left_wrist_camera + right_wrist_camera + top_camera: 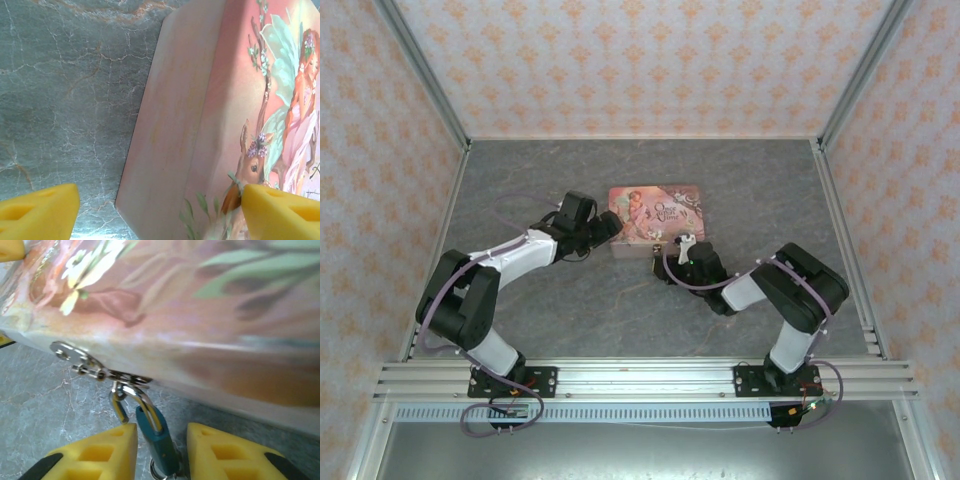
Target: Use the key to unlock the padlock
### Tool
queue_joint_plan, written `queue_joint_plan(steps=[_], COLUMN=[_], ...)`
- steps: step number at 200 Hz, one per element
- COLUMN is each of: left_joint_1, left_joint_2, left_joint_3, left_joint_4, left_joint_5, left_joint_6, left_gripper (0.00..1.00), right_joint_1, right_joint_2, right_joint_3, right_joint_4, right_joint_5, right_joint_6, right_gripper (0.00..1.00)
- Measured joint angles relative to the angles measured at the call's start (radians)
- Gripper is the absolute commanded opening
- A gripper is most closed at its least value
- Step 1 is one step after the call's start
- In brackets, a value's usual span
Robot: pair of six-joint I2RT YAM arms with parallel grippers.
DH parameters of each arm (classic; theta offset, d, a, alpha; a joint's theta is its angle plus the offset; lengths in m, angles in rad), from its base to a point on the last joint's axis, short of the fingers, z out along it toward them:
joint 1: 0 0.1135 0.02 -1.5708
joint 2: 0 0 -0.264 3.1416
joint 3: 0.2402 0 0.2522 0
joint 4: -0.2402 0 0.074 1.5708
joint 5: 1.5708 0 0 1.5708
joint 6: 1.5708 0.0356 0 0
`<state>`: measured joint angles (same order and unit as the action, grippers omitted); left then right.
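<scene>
The teal padlock (pixel 161 440) hangs by its thin silvery shackle (pixel 142 400) from the metal hasp (pixel 85 367) on the front of the pink floral tin (pixel 655 213). One shackle leg ends free beside the body. My right gripper (pixel 161 452) is at the tin's front edge (pixel 682 250), and its yellow fingers (pixel 100 455) flank the padlock body with narrow gaps on both sides. A silvery ring (pixel 159 473) shows at the padlock's base; the key is out of view. My left gripper (pixel 160 215) stands wide open across the tin's left end (pixel 607 230).
The tin (pixel 210 100) lies flat on the grey marbled table (pixel 740 180), its painted lid facing up. Patterned walls close in the back and both sides. Bare tabletop lies behind the tin and to its right.
</scene>
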<state>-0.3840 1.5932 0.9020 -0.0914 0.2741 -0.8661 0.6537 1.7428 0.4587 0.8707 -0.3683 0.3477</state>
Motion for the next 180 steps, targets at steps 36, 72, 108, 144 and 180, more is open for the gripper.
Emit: queue_joint_plan(steps=[36,72,108,144,180], left_joint_1=[0.0,0.0,0.0,-0.001,-0.021], left_joint_2=[-0.001,-0.004,-0.009,-0.04,-0.086], left_joint_3=[-0.014,-0.016,-0.027,-0.07,-0.119], left_joint_4=[0.022,0.024,0.033,0.056,0.062], left_joint_5=[-0.001,-0.003,-0.01,-0.012,-0.013], left_joint_6=[-0.006,-0.006,-0.006,-0.006,-0.017], left_gripper=[0.84,0.84,0.84,0.84,0.84], right_joint_1=[0.0,0.0,0.0,0.001,0.002], right_joint_2=[0.002,-0.001,-0.023,-0.058,-0.092], right_joint_3=[0.003,0.003,0.002,-0.004,-0.006], right_joint_4=[0.0,-0.01,-0.042,-0.084,-0.144], right_joint_5=[-0.003,-0.002,0.006,0.028,0.077], right_joint_6=[-0.002,-0.01,-0.011,-0.01,-0.007], right_gripper=[0.19,0.05,0.02,0.0,0.0])
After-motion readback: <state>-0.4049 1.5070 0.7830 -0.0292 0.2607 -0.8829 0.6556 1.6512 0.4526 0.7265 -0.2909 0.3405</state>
